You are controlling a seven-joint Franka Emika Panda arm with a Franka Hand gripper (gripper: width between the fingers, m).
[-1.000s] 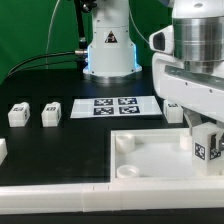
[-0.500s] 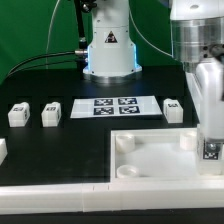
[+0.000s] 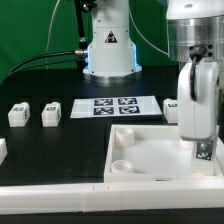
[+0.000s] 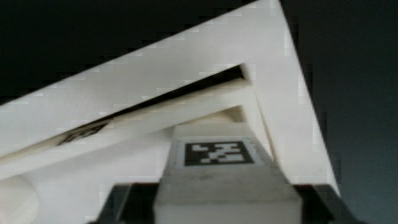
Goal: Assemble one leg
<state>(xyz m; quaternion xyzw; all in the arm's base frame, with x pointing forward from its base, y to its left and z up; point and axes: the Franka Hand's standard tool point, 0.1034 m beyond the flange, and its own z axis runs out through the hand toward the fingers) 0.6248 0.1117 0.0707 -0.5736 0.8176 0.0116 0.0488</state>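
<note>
My gripper [image 3: 195,112] is shut on a leg [image 3: 200,140], a white post held upright with its marker tag at the lower end. It hangs over the right side of the large white square panel [image 3: 150,158]; whether it touches is unclear. In the wrist view the leg [image 4: 219,165] fills the gap between my dark fingers [image 4: 128,205], tag facing the camera, with the panel [image 4: 160,95] beyond it. Two more legs [image 3: 18,114] [image 3: 51,112] lie at the exterior view's left. Another leg [image 3: 171,108] lies partly hidden behind my gripper.
The marker board [image 3: 118,106] lies behind the panel. The white robot base [image 3: 108,50] stands at the back. Round sockets [image 3: 127,140] show at the panel's left corners. A white rail [image 3: 50,194] runs along the front edge.
My gripper has turned the upright leg in place over the panel's right side, with the tag still at the bottom.
</note>
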